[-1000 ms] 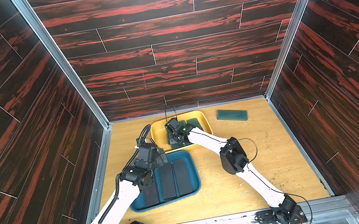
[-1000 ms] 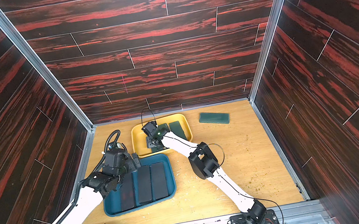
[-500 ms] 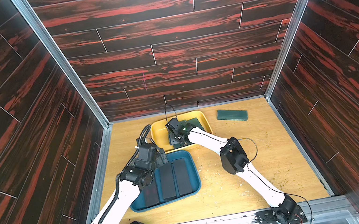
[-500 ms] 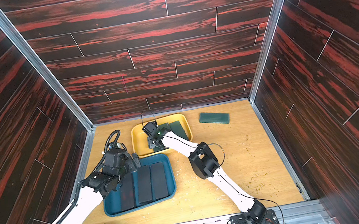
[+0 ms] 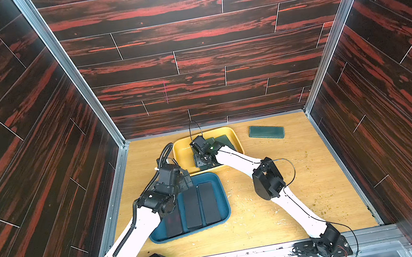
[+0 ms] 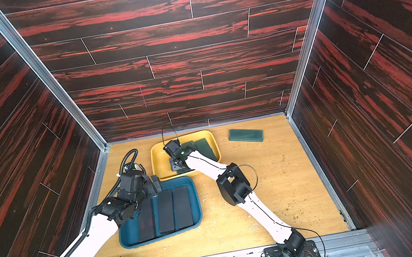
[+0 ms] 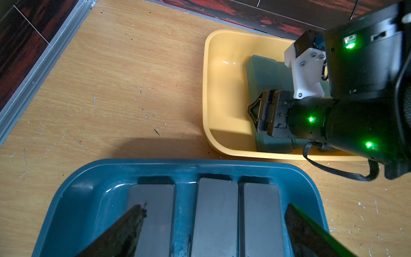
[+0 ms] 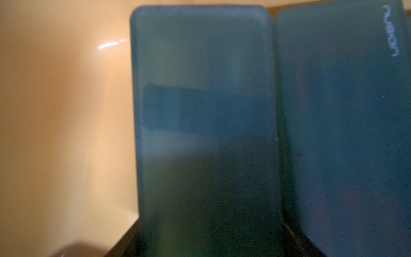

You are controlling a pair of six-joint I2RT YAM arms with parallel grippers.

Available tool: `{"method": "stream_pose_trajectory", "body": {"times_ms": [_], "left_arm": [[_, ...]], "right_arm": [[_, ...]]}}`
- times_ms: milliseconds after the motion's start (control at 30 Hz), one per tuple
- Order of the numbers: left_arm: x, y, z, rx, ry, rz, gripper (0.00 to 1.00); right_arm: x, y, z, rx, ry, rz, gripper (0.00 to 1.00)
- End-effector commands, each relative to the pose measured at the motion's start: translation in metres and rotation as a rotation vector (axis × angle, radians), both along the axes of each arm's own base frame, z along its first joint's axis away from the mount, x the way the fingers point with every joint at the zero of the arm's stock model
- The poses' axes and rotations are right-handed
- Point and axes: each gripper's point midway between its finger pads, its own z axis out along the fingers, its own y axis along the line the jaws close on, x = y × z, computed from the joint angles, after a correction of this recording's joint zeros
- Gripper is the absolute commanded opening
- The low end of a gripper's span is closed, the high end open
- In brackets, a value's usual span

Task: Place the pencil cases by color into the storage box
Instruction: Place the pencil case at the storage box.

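Note:
Two storage boxes lie on the table: a yellow one (image 5: 183,152) at the back and a blue one (image 5: 222,188) nearer the front. Three black pencil cases (image 5: 192,208) lie side by side in the blue box. My left gripper (image 7: 215,209) hangs open above them, holding nothing. My right gripper (image 5: 202,161) reaches into the yellow box and is shut on a dark green pencil case (image 8: 204,111), a finger on each long side. Another green case (image 8: 344,111) lies right beside it. One more green case (image 5: 266,132) lies on the table at the back right.
Dark wood-pattern walls close in the table on three sides, and the yellow box (image 6: 159,162) sits near the back wall. The two boxes almost touch. Small crumbs dot the wooden tabletop (image 5: 306,174) on the right.

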Motion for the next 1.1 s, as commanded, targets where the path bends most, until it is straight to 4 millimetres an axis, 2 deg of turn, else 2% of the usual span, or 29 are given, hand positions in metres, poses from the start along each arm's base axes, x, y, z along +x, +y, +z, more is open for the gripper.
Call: {"method": "stream_pose_trajectory", "body": {"times_ms": [0, 233, 667, 867, 1067], "left_arm": [[-0.002, 0.004, -0.001, -0.003, 0.002, 0.017, 1.0], [-0.001, 0.005, 0.003, 0.001, -0.003, 0.023, 1.0], [0.003, 0.005, 0.011, 0.003, -0.009, 0.032, 1.0], [0.003, 0.007, 0.024, 0.015, -0.024, 0.035, 1.0], [0.004, 0.007, 0.035, 0.016, -0.037, 0.033, 1.0]], "right_arm": [[-0.009, -0.01, -0.045, -0.066, 0.077, -0.006, 0.66], [-0.004, -0.006, -0.031, -0.032, 0.057, -0.015, 0.74], [0.002, 0.006, 0.006, 0.075, 0.033, 0.003, 0.84], [0.009, 0.011, 0.051, 0.144, -0.025, 0.03, 0.85], [0.018, 0.0, 0.107, 0.197, -0.106, 0.024, 0.85]]}}
